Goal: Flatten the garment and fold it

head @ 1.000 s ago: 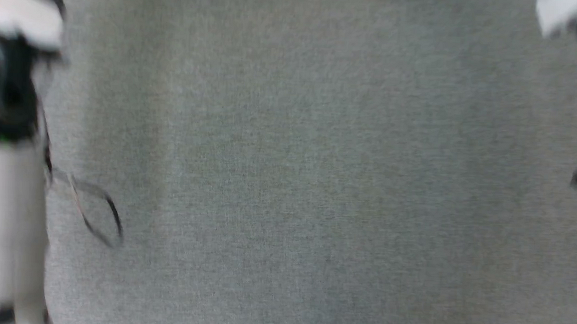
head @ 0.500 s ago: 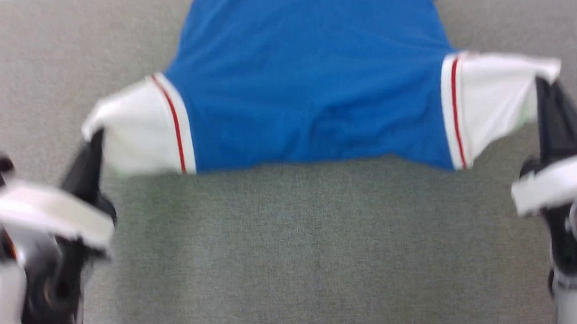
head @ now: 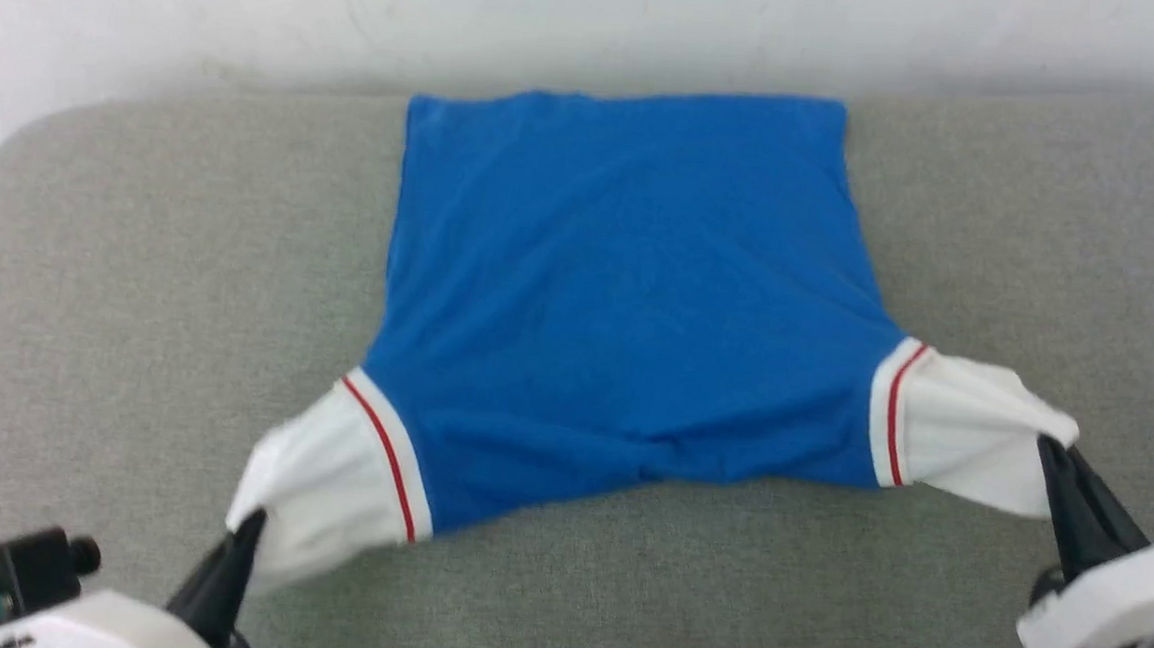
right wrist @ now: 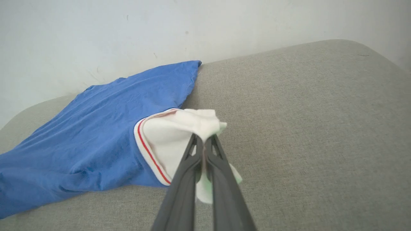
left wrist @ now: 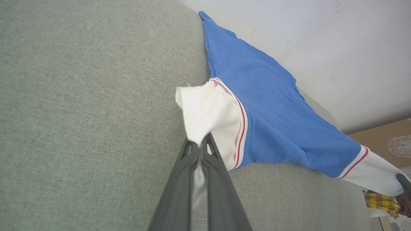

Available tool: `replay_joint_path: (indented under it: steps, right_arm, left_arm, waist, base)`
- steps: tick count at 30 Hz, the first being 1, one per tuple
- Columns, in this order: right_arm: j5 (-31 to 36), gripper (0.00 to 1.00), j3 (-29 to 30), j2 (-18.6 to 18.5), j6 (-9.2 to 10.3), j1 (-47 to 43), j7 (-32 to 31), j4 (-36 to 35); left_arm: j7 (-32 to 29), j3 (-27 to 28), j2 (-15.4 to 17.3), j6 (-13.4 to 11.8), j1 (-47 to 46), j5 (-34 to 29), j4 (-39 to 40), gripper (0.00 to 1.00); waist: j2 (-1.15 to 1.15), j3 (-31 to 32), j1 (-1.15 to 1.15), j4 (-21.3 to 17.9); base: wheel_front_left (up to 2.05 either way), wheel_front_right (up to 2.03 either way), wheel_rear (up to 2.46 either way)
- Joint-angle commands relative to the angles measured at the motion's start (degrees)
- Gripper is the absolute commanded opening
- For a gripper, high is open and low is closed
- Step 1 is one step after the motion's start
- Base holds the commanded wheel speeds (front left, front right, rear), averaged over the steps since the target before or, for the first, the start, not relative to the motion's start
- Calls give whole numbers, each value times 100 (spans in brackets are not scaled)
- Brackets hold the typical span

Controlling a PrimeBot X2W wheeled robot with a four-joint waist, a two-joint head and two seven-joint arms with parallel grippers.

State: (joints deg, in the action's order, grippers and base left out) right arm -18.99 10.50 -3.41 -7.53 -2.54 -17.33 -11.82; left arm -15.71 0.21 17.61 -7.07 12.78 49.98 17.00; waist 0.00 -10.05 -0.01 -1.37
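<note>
On the grey woven-fabric surface, the royal-blue short-sleeved jersey garment lies spread with a plain side up, its hem toward the white wall. We hold it by its white, red-striped sleeves. Our left gripper is clamped on the left sleeve, and our right gripper on the right sleeve. Both sleeves are drawn outward. The near blue edge is wrinkled.

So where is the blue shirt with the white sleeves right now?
In the head view, the royal-blue T-shirt with white, red-striped sleeves lies mid-picture on the grey fabric surface, near the white wall, its sleeves pinched by the left gripper and right gripper.
</note>
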Motion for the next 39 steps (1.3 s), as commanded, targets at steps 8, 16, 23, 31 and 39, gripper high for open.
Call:
replay_joint_path:
  steps: [8, 16, 23, 31, 39]
  right_arm:
    - [-321, 0, 282, 47, 4, -1088, -791, -817]
    - [-787, 0, 210, 52, 4, -1829, -1279, -1114]
    - [-999, 0, 192, 52, 4, -2321, -1758, -1544]
    - [-156, 0, 122, -97, 4, -1845, -1451, -1320]
    - [741, 0, -599, -676, 4, -1041, -1194, 320]
  left_arm:
    - [-309, -2, 260, 171, 1096, 183, 706, 0]
    - [-317, 38, 227, 299, 1541, 426, 961, 0]
    - [-262, 218, 261, 369, 1861, 569, 1203, 0]
    - [0, 65, 187, 396, 1212, 248, 1070, 0]
    - [-29, -320, 153, 478, 387, 16, 749, 0]
  waist:
    - [0, 433, 1, 123]
    - [0, 487, 1, 176]
    - [0, 500, 1, 142]
    - [0, 268, 1, 115]
    - [0, 10, 1, 159]
  base:
    - [0, 0, 0]
    - [0, 0, 0]
    - [0, 0, 0]
    - [0, 0, 0]
    - [0, 0, 0]
